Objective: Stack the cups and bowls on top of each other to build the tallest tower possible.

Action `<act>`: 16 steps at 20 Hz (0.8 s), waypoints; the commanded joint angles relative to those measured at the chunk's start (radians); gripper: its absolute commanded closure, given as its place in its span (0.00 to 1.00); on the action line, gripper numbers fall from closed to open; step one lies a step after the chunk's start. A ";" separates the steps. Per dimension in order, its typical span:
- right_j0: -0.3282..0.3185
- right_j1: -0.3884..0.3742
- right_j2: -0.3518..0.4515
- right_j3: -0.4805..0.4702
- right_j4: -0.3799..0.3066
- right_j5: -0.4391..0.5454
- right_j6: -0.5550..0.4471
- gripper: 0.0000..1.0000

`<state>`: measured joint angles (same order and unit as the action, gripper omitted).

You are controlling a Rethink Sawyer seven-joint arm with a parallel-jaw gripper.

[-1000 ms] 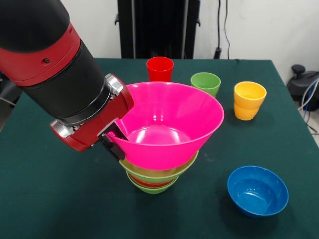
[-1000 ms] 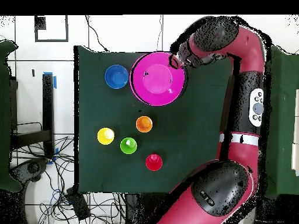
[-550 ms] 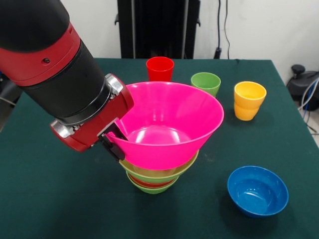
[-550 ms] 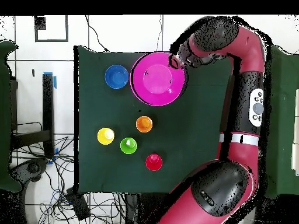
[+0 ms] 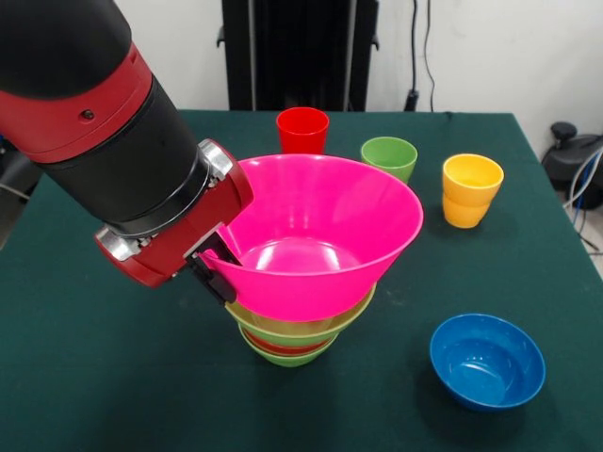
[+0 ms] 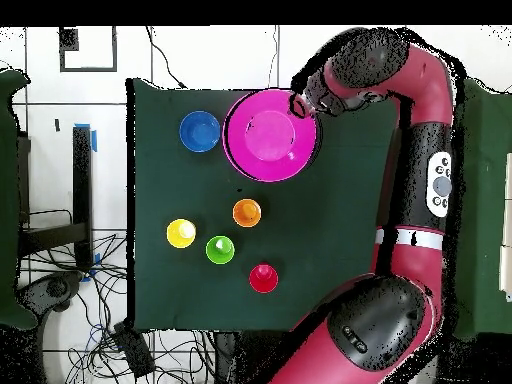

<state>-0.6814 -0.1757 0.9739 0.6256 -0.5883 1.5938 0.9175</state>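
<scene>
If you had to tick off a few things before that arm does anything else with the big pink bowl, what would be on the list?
1. Gripper at the rim of the huge glossy pink plastic bowl: ok. Firm hold: cannot tell.
2. Pink bowl level on the pile of nested green and red-orange bowls: not ok, it tilts.
3. Pile upright on the dark green table: ok.
4. Small blue plastic bowl apart and free to pick: ok.
5. Red, light green and yellow plastic cups upright: ok.

Sawyer arm [image 5: 104,132] slants down from the upper left, wrist angled right. Its gripper [image 5: 215,268] sits at the tower's left side, 2 black fingers [image 5: 209,279] visible; grip state unclear.
</scene>
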 commanded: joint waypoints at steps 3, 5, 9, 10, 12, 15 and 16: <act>-0.008 0.027 -0.082 0.108 -0.030 -0.040 -0.243 1.00; -0.009 0.028 -0.081 0.109 -0.029 -0.040 -0.241 1.00; -0.013 0.028 -0.082 0.118 -0.030 -0.046 -0.237 1.00; -0.013 0.027 -0.083 0.120 -0.031 -0.044 -0.232 1.00; -0.013 0.025 -0.082 0.120 -0.032 -0.038 -0.229 1.00; -0.016 0.026 -0.082 0.126 -0.035 -0.043 -0.227 1.00; -0.017 0.025 -0.082 0.129 -0.034 -0.042 -0.227 1.00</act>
<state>-0.6984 -0.1758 0.9713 0.6887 -0.5883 1.5936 0.9175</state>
